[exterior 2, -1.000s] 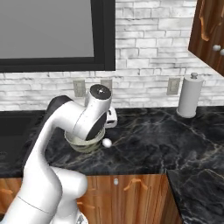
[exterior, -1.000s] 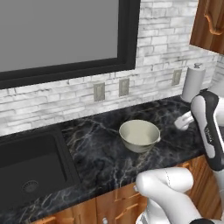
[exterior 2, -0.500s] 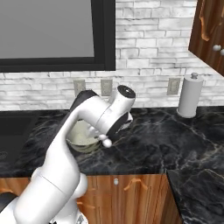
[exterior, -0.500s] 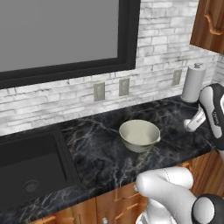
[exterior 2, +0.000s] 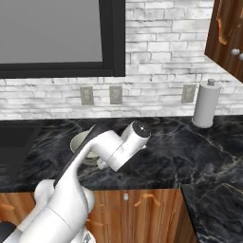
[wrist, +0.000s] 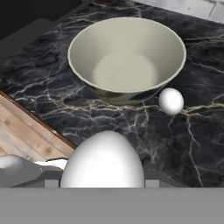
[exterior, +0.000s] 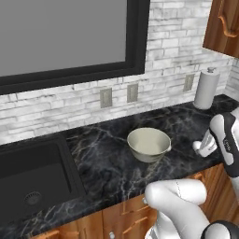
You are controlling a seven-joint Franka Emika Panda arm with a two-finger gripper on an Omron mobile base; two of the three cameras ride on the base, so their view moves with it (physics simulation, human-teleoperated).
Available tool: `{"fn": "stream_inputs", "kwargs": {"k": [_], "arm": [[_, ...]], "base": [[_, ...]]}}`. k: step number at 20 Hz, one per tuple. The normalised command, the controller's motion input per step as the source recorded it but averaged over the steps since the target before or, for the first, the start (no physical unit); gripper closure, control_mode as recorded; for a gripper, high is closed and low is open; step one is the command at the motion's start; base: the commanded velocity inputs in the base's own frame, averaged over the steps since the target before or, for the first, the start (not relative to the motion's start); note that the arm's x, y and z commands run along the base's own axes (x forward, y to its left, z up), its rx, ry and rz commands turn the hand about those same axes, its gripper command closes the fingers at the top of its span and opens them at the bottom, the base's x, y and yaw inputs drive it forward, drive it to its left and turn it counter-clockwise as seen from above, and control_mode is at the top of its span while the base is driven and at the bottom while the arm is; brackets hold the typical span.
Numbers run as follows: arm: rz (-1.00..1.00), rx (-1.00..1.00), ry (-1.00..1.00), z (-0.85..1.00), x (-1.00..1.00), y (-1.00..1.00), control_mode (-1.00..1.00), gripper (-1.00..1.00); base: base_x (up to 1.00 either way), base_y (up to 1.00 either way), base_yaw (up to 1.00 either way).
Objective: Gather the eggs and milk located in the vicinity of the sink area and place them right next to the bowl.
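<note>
The gripper [wrist: 103, 177] is clamped on a white egg [wrist: 102, 159], which sits large at the bottom of the hand view with the counter below it. Beyond it on the black marble counter [wrist: 39, 92] stands the cream bowl [wrist: 127, 57], upright and holding nothing, and a second egg [wrist: 170, 101] lies on the counter just beside the bowl's base, close to it but whether touching cannot be told. From the left base view the bowl [exterior: 149, 143] stands on the counter [exterior: 107, 163] to the right of the black sink [exterior: 32, 175], well apart from it, and the white arm [exterior: 224, 142] hangs to the right of the bowl near the counter's front edge. From the right base view the arm [exterior 2: 116, 149] covers most of the bowl [exterior 2: 79, 142]. A paper-towel roll [exterior 2: 205, 104] stands by the brick wall, far to the right of the bowl.
</note>
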Motion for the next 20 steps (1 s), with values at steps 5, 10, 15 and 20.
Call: {"fn": "stream_inputs", "kwargs": {"k": [5, 10, 15, 20], "arm": [[0.08, 0.00, -0.29, -0.33, 0.11, 0.07, -1.00, 1.00], [0.11, 0.00, 0.05, 0.27, 0.18, 0.00, -1.00, 1.00], [0.15, 0.00, 0.32, 0.20, 0.38, 0.00, -1.00, 1.00], [0.13, 0.00, 0.14, -0.17, 0.38, 0.00, -1.00, 1.00]], "base": [[0.00, 0.00, 0.00], [0.00, 0.00, 0.00], [0.00, 0.00, 0.00], [0.00, 0.00, 0.00]]}}
